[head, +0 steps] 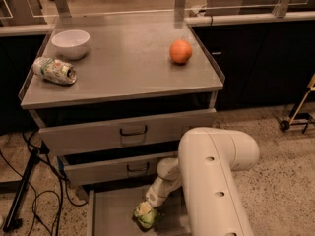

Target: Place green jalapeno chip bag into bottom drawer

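Grey bottom drawer (112,213) shows bare floor left of green jalapeno chip bag (147,217), end effector (147,209) atop it, grip indiscernible.

Gripper (149,205) low over bottom drawer (110,215), right at green jalapeno chip bag (146,216), which lies on drawer floor just beneath it. Two upper drawers (129,131) directly above gripper. Higher, on cabinet top (123,77): orange (180,51) up-right; white bowl (71,43) and crushed can (54,71) up-left.

A white bowl (71,43) and an orange (180,51) sit well apart on the cabinet top (128,80); a crushed can (54,71), green-white it seems, lies near the bowl.
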Available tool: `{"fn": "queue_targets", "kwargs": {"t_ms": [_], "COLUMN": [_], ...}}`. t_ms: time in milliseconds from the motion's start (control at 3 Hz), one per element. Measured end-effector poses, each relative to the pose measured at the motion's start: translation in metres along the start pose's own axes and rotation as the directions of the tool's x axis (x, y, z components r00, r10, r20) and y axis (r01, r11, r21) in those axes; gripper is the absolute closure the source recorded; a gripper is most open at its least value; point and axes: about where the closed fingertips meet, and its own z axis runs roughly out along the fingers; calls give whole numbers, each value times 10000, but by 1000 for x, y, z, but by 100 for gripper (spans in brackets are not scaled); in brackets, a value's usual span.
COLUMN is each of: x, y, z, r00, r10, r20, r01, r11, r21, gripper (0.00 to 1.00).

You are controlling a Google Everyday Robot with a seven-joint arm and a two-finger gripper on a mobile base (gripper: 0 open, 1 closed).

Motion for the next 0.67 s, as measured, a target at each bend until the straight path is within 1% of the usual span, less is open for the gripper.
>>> {"fn": "queue_targets", "kwargs": {"t_ms": [333, 667], "x": [2, 1], "y": [-10, -8], "z": [9, 15], "r00": [9998, 9990], "r10": [204, 403], "r20": [23, -175], "r01": [-203, -405], "r11": [9998, 9991], "r21": [-42, -117], "gripper": [100, 100]}}
